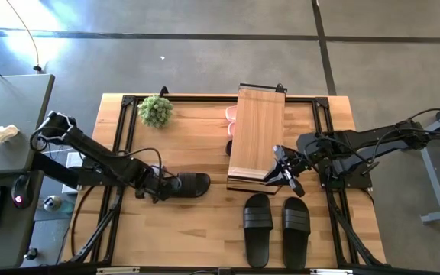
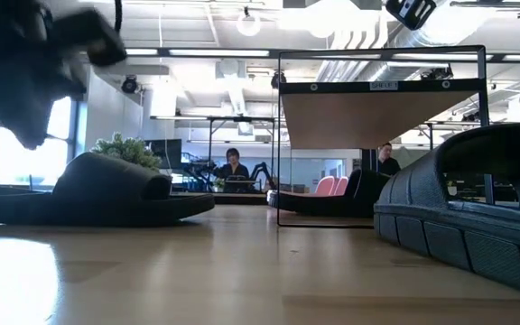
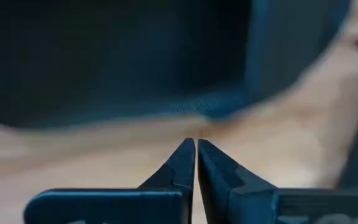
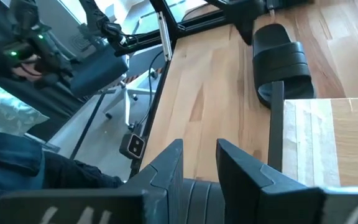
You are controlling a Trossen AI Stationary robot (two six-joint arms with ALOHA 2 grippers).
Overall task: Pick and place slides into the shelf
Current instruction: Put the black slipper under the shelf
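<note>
The shelf [image 1: 254, 137], a light plank on a black wire frame, stands mid-table and also shows in the low view [image 2: 382, 108]. The pink slides [image 1: 231, 114] and one black slide [image 1: 230, 147] lie on the table under its left side. Another black slide [image 1: 192, 184] lies sole-down left of the shelf. My left gripper [image 1: 166, 186] is shut just beside that slide's left end, and the slide [image 3: 135, 62] fills its wrist view ahead of the tips [image 3: 195, 144]. Two black slides [image 1: 258, 228] [image 1: 296, 225] lie side by side near the front edge. My right gripper [image 1: 283, 177] is open and empty at the shelf's near right corner.
A small green plant [image 1: 156, 111] stands at the table's far left. Black frame rails [image 1: 121, 145] run along the table's left and right sides. Bare wood [image 1: 197, 229] lies at the near left. People sit in the room behind the table [image 2: 233, 167].
</note>
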